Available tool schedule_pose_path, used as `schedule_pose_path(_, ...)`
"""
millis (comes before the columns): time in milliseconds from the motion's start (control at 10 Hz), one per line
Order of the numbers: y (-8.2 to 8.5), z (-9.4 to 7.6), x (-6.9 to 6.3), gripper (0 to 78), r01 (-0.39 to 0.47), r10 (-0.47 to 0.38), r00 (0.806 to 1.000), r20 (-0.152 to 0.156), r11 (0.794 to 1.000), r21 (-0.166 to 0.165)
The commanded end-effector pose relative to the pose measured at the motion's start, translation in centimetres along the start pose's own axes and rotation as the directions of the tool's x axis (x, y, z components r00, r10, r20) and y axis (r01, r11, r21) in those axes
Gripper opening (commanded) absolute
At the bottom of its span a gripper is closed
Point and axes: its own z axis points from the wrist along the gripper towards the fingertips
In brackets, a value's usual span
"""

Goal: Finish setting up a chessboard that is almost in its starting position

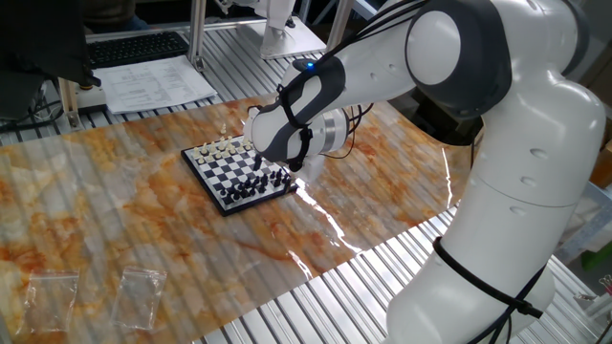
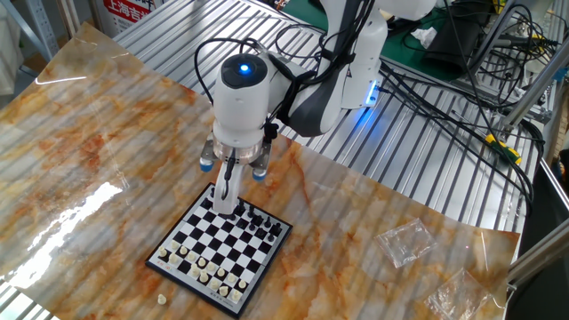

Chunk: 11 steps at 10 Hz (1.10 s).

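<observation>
The chessboard point(image 1: 228, 172) point(image 2: 220, 244) is a small black-and-white travel board lying on the marbled table cover. Cream pieces point(image 1: 223, 149) point(image 2: 203, 268) line one edge and black pieces point(image 1: 256, 187) point(image 2: 263, 225) line the opposite edge. My gripper point(image 1: 261, 172) point(image 2: 226, 210) points straight down over the corner at the end of the black row, with its fingertips at piece height. The two fingers stand partly open. Whether a piece sits between them is hidden. One tiny cream piece point(image 1: 224, 131) point(image 2: 163, 300) lies off the board beside the cream side.
Two clear plastic bags point(image 1: 142, 291) point(image 2: 404, 242) lie on the cover well away from the board. Papers and a keyboard point(image 1: 134, 48) sit beyond the table's far edge. Cables point(image 2: 418, 98) run over the slatted metal surface behind the arm.
</observation>
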Motion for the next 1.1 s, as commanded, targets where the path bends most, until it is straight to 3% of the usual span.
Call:
schedule_pose_path(100, 0.1, -2.0, -0.2, 77.5, 0.052, -0.052, 0.999, -0.007, 0.999, -0.003)
schedule_pose_path(400, 0.1, -2.6, -0.2, 77.5, 0.094, -0.094, 0.996, 0.003, 0.996, 0.0)
schedule_pose_path(500, 0.1, -3.4, -0.2, 77.5, 0.214, -0.214, 0.977, 0.013, 0.977, 0.002)
schedule_pose_path(700, 0.2, -4.8, -0.6, 77.5, 0.401, -0.401, 0.916, 0.011, 0.916, 0.007)
schedule_pose_path(800, 0.3, -5.2, -0.8, 77.5, 0.447, -0.448, 0.894, 0.008, 0.894, 0.01)
schedule_pose_path(900, 0.5, -5.4, -0.9, 77.5, 0.543, -0.543, 0.84, 0.005, 0.84, 0.017)
schedule_pose_path(1000, 0.5, -5.4, -0.9, 77.5, 0.574, -0.574, 0.819, 0.006, 0.819, 0.019)
schedule_pose_path(1100, 0.6, -5.4, -1.0, 77.5, 0.629, -0.629, 0.777, 0.005, 0.777, 0.022)
